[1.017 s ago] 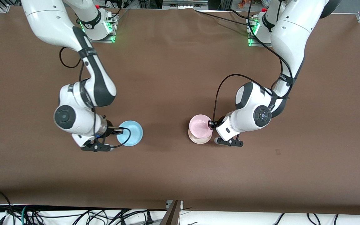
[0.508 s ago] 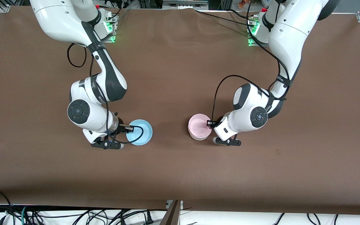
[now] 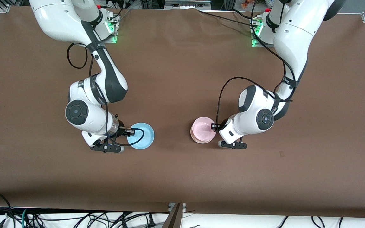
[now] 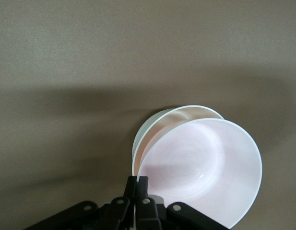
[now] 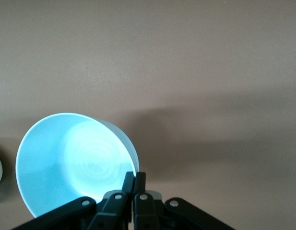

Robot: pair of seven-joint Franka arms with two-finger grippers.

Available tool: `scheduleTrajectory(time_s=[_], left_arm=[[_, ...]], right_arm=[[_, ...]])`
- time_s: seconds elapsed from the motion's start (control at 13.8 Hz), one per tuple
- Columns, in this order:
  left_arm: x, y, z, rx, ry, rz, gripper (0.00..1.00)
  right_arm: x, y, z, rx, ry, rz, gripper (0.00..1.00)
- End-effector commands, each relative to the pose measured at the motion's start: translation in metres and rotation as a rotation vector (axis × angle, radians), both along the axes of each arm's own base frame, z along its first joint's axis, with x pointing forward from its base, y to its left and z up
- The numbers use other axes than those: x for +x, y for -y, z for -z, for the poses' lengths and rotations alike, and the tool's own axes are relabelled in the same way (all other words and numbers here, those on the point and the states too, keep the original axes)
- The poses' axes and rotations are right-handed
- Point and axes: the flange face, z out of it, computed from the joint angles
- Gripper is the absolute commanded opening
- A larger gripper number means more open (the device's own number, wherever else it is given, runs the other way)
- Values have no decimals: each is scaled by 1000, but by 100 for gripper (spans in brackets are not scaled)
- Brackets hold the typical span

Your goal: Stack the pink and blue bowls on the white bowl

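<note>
The right gripper [image 3: 128, 130] is clamped on the rim of the light blue bowl [image 3: 142, 135] and holds it above the brown table [image 3: 176, 79], toward the right arm's end. The right wrist view shows both fingers [image 5: 134, 184] pinched on the rim. Toward the left arm's end, the left gripper [image 3: 214, 126] grips the rim of the pale pink bowl [image 3: 203, 129]. This bowl is over the white bowl [image 4: 159, 122], partly inside it and slightly off-centre.
</note>
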Motion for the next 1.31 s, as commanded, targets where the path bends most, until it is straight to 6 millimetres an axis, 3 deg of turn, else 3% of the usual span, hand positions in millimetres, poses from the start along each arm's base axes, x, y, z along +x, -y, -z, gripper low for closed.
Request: scheduleTrajectory(time_s=[0.0, 0.15, 0.58, 0.8, 0.94, 1.16, 1.23], left_arm=[[2, 0, -5, 11, 2, -13, 0], [6, 1, -11, 8, 16, -16, 0], [7, -2, 1, 15, 6, -23, 0], [5, 0, 6, 17, 0, -20, 7], [6, -1, 7, 17, -3, -29, 29], [12, -12, -8, 19, 9, -51, 100], [18, -22, -22, 22, 28, -63, 100]], right_arm=[[3, 1, -7, 8, -4, 7, 2], [3, 1, -7, 8, -4, 6, 2], [5, 0, -10, 12, 7, 6, 2], [6, 0, -10, 12, 8, 6, 2], [6, 0, -10, 12, 8, 6, 2], [5, -1, -10, 12, 8, 3, 2], [5, -1, -10, 12, 8, 3, 2]])
